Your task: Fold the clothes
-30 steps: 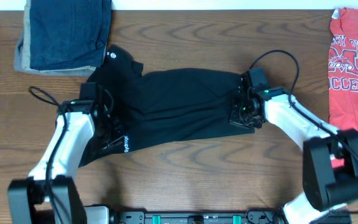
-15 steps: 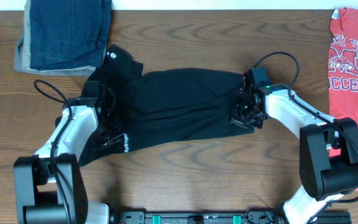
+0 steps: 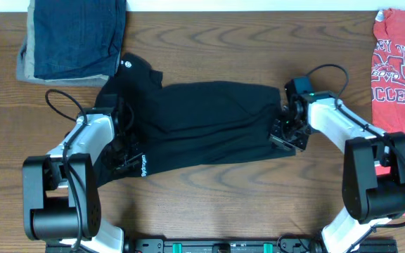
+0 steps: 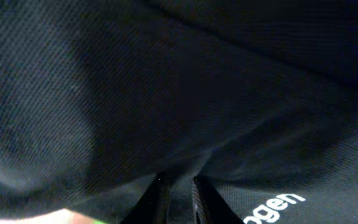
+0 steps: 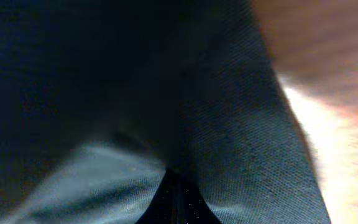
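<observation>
The clothes (image 3: 202,123), a black shirt with a small white round logo (image 3: 125,62) near its upper left, lie stretched across the middle of the wooden table. My left gripper (image 3: 121,144) sits at the shirt's left end beside white lettering, part open on a fold of the fabric (image 4: 180,186). At the shirt's right edge my right gripper (image 3: 287,133) is pressed together on the black cloth (image 5: 166,155). In both wrist views black fabric fills almost everything, and bare table shows at the right of the right wrist view.
A folded blue denim and tan stack (image 3: 72,39) rests at the back left, touching the shirt's upper corner. A red printed T-shirt (image 3: 399,70) lies along the right edge. The table's wood (image 3: 209,190) is bare in front of the shirt.
Both grippers have moved, the right one slightly rightward and the left one down. The shirt between them has shifted slightly right, about as long as before.
</observation>
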Motion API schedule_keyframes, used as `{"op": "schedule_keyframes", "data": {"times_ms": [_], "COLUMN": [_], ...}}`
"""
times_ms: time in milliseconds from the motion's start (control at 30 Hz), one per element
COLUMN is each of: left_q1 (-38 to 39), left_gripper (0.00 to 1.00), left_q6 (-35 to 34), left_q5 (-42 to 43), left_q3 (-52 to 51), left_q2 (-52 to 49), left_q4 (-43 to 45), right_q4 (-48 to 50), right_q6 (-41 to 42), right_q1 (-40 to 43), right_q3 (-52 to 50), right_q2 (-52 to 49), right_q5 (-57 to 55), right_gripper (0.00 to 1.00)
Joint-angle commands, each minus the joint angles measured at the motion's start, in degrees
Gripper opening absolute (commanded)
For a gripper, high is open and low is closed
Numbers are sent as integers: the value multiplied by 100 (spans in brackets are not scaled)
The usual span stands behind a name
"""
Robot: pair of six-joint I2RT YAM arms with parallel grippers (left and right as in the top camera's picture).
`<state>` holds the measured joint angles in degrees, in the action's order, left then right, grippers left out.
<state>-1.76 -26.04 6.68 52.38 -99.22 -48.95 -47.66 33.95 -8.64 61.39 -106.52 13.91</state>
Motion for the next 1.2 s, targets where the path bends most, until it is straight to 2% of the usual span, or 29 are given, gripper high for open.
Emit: {"op": "schedule_keyframes", "data": {"times_ms": [0, 233, 367, 533, 600, 633, 667, 733, 767, 800, 900, 1000, 1167], "left_q1": [-20, -17, -13, -13, -13, -13, -13, -13, -13, -13, -13, 59, 509], "left_gripper": [8, 8, 7, 8, 15, 24, 31, 45, 50, 53, 53, 46, 46], "left_q6": [-328, -321, -321, -321, -319, -315, -293, -262, -197, -96, 199, 197, 192], "left_q5": [-184, -184, -181, -179, -179, -181, -179, -166, -105, 22, 634, 1058, 1423], "left_q3": [-129, -129, -129, -129, -129, -127, -127, -127, -127, -127, -127, -127, -127], "left_q2": [-142, 365, 1075, 2256, 2741, 2927, 3117, 3364, 3427, 3451, 3338, 2983, 1998], "left_q4": [-315, -1040, -1392, -1650, -1633, -1593, -1517, -1340, -1235, -1117, -710, -555, -308], "right_q4": [-273, -1113, -1716, -2162, -2188, -2188, -2186, -2149, -2114, -2039, -1746, -1528, -1445], "right_q6": [177, 435, 793, 743, 522, 385, 278, 166, 146, 57, -330, -446, -446], "right_q1": [258, 321, 321, 323, 323, 323, 323, 323, 321, 321, 321, 321, 267], "right_q3": [-227, -229, -229, -229, -229, -229, -229, -229, -229, -229, -229, -229, -229], "right_q2": [-339, -44, 448, 1502, 1899, 2116, 2308, 2629, 2752, 2876, 3084, 3101, 3088], "right_q5": [-815, -1137, -1722, -1814, -1797, -1797, -1799, -1792, -1768, -1661, -1049, -562, -446], "right_gripper": [1, 1, 1, 1, 1, 4, 16, 52, 66, 74, 73, 67, 66]}}
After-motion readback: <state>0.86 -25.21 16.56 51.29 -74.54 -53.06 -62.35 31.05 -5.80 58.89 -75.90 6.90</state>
